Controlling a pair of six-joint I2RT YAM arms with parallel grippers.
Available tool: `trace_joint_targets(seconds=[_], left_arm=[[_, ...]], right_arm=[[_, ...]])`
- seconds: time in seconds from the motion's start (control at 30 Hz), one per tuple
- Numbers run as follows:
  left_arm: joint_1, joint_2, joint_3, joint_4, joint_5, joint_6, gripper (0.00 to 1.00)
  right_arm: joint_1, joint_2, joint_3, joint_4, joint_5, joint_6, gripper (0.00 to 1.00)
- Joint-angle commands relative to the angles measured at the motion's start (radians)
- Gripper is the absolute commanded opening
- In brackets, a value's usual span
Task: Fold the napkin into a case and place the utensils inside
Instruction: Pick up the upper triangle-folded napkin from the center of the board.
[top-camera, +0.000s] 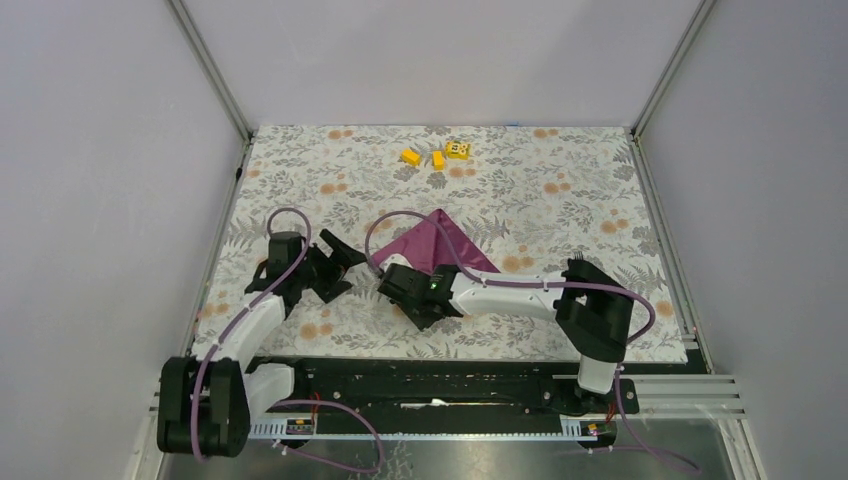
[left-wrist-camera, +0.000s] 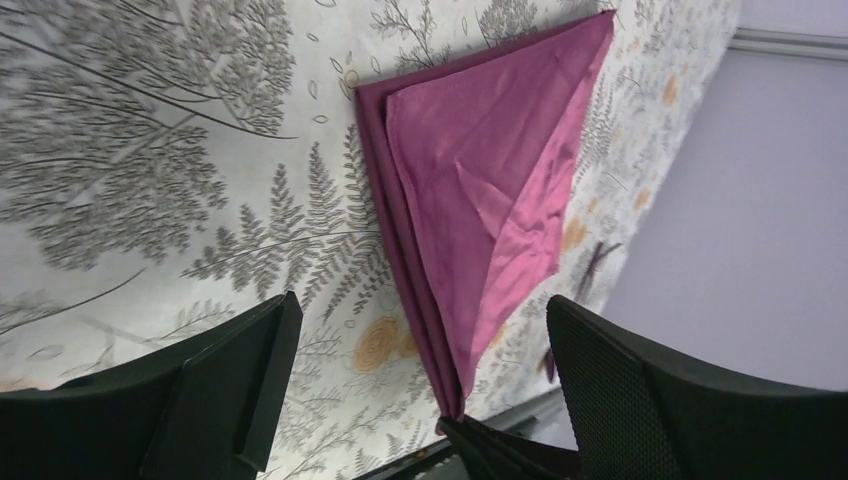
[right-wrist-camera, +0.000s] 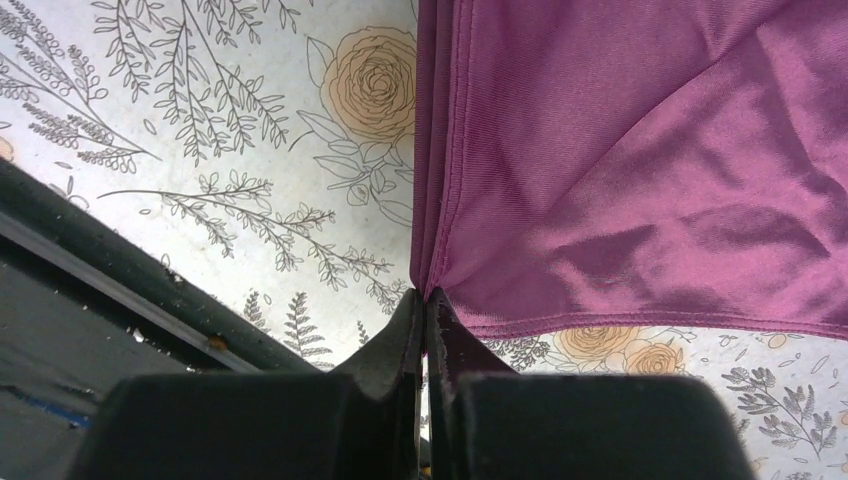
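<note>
The plum-purple napkin (top-camera: 442, 243) lies folded into a layered triangle on the floral tablecloth (top-camera: 560, 200). My right gripper (top-camera: 402, 278) is shut on the napkin's near corner, and its wrist view shows the closed tips (right-wrist-camera: 425, 297) pinching the cloth (right-wrist-camera: 620, 150) just above the table. My left gripper (top-camera: 345, 268) is open and empty, just left of the napkin. In its wrist view (left-wrist-camera: 420, 305) the folded edge of the napkin (left-wrist-camera: 480, 170) runs between the spread fingers to the right gripper's tip (left-wrist-camera: 480, 445). No case, spoon or fork shows clearly.
Three small yellow blocks (top-camera: 438, 155) lie near the table's far edge. The black front rail (top-camera: 440, 375) runs along the near edge close to both grippers. Grey walls close in the left, right and back.
</note>
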Motion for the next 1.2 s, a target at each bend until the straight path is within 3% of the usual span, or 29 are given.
trace_joint_targets(seconds=[0.0, 0.17, 0.23, 0.47, 0.73, 1.0, 1.1, 1.17], left_arm=[[0.006, 0.106, -0.079, 0.396, 0.187, -0.187, 0.99], [-0.010, 0.273, -0.160, 0.678, 0.244, -0.323, 0.96], [-0.036, 0.319, -0.181, 0.736, 0.209, -0.352, 0.85], [-0.096, 0.430, -0.217, 0.866, 0.073, -0.384, 0.67], [-0.095, 0.497, -0.225, 0.916, 0.007, -0.374, 0.49], [-0.095, 0.592, -0.219, 1.011, 0.051, -0.386, 0.28], [-0.092, 0.547, -0.209, 0.971, 0.049, -0.366, 0.16], [-0.088, 0.462, -0.176, 0.852, 0.028, -0.318, 0.09]], right_arm=[[-0.018, -0.067, -0.021, 0.025, -0.030, 0.019, 0.00], [-0.025, -0.099, -0.022, 0.026, -0.043, 0.020, 0.00], [-0.028, -0.110, -0.023, 0.030, -0.043, 0.020, 0.00], [-0.039, -0.136, -0.048, 0.049, -0.058, 0.024, 0.00], [-0.043, -0.157, -0.063, 0.058, -0.062, 0.017, 0.00], [-0.044, -0.154, -0.069, 0.064, -0.082, 0.017, 0.00], [-0.044, -0.153, -0.069, 0.075, -0.108, 0.012, 0.00], [-0.043, -0.148, -0.067, 0.097, -0.149, 0.001, 0.00]])
